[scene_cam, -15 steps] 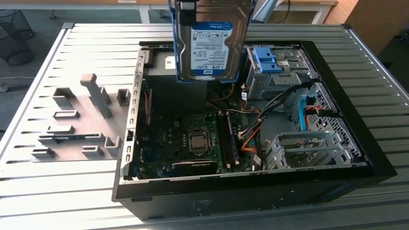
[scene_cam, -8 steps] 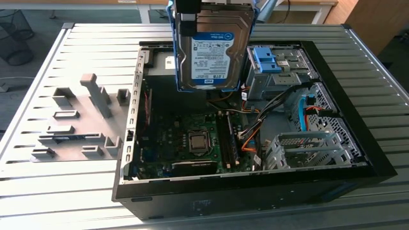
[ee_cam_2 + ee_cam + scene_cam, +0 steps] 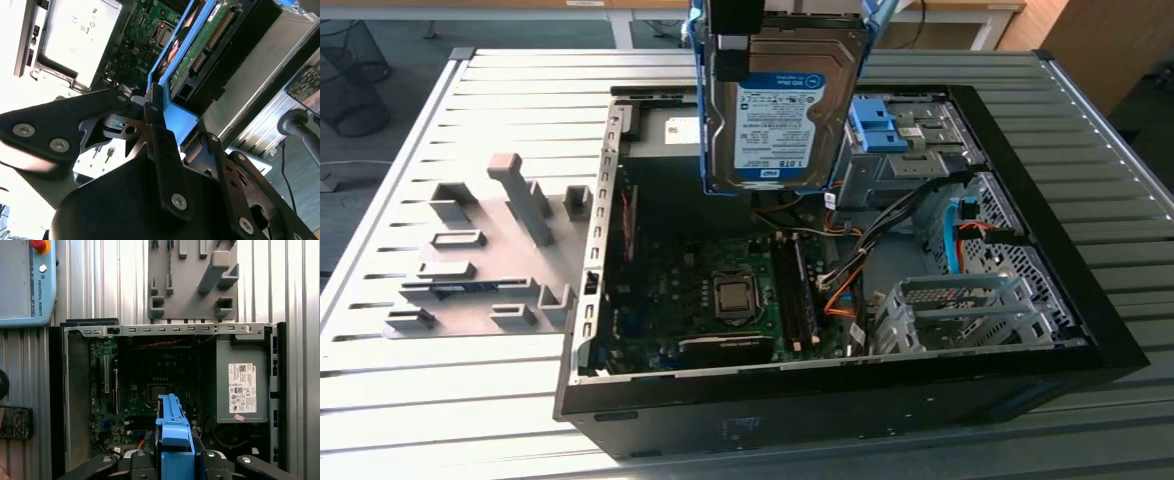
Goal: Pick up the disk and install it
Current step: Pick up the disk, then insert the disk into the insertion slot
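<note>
Light falls across your counter (image 3: 427,400), a grey metal top made of long slats. A black case (image 3: 854,410) lies open on it, and you can see the green board (image 3: 707,300) inside. On the exterior view's left, just beside the case, a grey plate (image 3: 494,215) with little blocks lies flat on the slats.

Your jaws are shut tight on the disk (image 3: 781,115). They pinch the blue frame (image 3: 177,117) along its edge, and in the second wrist view a black finger (image 3: 156,125) presses right on that frame. The disk hangs upright in the air over the far part of the open case. Its blue-and-white label faces the exterior view.

In the first wrist view the disk's blue edge is over the board, and a grey box (image 3: 242,390) with a white sticker sits in one corner of the case. A control box (image 3: 25,285) with a red button lies on the counter beside the case.

Past the counter you can see a grey floor (image 3: 380,130) and a black wire bin (image 3: 350,70).
</note>
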Motion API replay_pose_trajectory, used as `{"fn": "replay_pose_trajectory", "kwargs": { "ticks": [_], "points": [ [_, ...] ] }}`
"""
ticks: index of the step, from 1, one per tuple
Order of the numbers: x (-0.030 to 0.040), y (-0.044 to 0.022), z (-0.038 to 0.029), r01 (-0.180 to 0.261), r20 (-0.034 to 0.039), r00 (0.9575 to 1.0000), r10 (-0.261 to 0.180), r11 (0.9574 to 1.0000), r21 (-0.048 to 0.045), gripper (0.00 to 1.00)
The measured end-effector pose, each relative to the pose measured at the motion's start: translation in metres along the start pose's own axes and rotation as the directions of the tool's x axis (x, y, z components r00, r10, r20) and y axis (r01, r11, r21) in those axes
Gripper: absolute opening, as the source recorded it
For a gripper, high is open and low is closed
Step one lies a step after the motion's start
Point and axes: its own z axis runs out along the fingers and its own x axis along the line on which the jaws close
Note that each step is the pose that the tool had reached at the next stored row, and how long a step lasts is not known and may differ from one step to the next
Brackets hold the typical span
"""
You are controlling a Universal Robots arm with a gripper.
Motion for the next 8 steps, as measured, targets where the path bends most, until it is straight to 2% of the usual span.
{"fn": "replay_pose_trajectory", "kwargs": {
  "ticks": [8],
  "points": [
    [0.0,-0.0002,0.0004,0.0,0.0,1.0,0.0,1.0,0.0,0.36]
  ]
}}
